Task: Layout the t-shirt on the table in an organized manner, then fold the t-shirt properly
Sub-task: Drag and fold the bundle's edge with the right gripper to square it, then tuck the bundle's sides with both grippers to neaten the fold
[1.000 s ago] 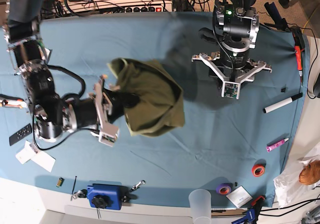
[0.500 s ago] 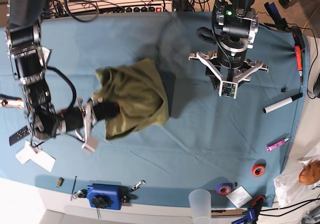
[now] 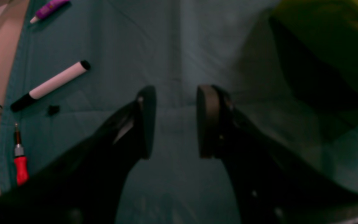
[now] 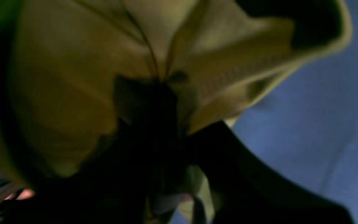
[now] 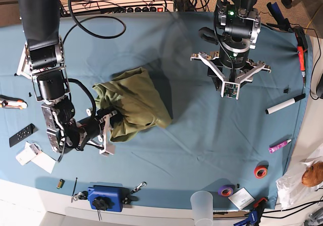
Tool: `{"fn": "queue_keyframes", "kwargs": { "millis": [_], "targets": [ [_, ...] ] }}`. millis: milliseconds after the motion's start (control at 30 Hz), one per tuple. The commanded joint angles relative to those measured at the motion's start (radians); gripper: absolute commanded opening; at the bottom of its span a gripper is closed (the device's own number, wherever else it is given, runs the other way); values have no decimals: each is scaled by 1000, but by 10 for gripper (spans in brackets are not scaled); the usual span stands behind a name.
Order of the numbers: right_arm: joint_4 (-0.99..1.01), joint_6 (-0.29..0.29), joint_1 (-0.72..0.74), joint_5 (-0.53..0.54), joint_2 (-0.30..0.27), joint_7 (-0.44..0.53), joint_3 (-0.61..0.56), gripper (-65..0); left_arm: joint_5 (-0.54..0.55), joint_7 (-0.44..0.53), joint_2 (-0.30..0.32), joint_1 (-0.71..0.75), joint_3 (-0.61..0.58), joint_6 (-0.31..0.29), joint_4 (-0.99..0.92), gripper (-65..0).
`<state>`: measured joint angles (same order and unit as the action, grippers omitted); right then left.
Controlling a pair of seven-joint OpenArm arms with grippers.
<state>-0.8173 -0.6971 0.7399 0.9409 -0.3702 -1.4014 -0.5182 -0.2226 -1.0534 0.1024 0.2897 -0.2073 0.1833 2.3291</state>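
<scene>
Olive t-shirt point(image 5: 133, 105) bunched left of centre on the table point(image 5: 202, 145), pinched by the closed right gripper point(image 5: 107, 120). Left gripper point(image 5: 231, 79) parted and empty, far right. Better to lift slowly, then catch a second corner.

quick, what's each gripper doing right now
left gripper: open, holding nothing, above bare table.
right gripper: closed on the t-shirt.
</scene>
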Motion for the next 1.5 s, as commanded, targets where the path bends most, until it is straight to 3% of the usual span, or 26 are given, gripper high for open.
{"fn": "queue_keyframes", "kwargs": {
  "millis": [0,133,333,500,633,833,1033,1133,1200,1333,1467],
  "targets": [
    [-11,-1,45,-34,-6,5,1,-650,-8,24,-2,-4,1,-1,17,-444],
    [-11,-1,94,-166,-7,22,-71,-650,-6,23,-2,-5,1,-34,17,-444],
    [-12,-1,161,-293,1,195,-263,-650,75,34,-2,-4,1,-53,17,-444],
    [-12,-1,158,-486,45,347,-423,-650,75,34,-2,-5,1,-53,17,-444],
    [-14,-1,158,-600,68,436,-471,-650,75,34,-2,-4,1,-53,17,-444],
    [-14,-1,191,-628,73,431,-470,-650,75,33,-2,-4,1,-53,17,-444],
    [-14,-1,211,-620,74,253,-470,-650,79,34,-2,-4,1,-53,17,-444],
    [-14,-1,221,-620,73,222,-470,-500,79,34,-2,-5,1,-53,17,-444],
    [-14,-1,232,-620,74,224,-470,-434,79,38,-2,-5,1,-53,17,-444],
    [-14,5,272,-620,73,281,-470,-431,79,41,-2,-5,1,-53,17,-444],
    [-14,98,322,-621,74,305,-468,-431,162,71,-2,-5,1,-57,17,-444]
  ]
}}
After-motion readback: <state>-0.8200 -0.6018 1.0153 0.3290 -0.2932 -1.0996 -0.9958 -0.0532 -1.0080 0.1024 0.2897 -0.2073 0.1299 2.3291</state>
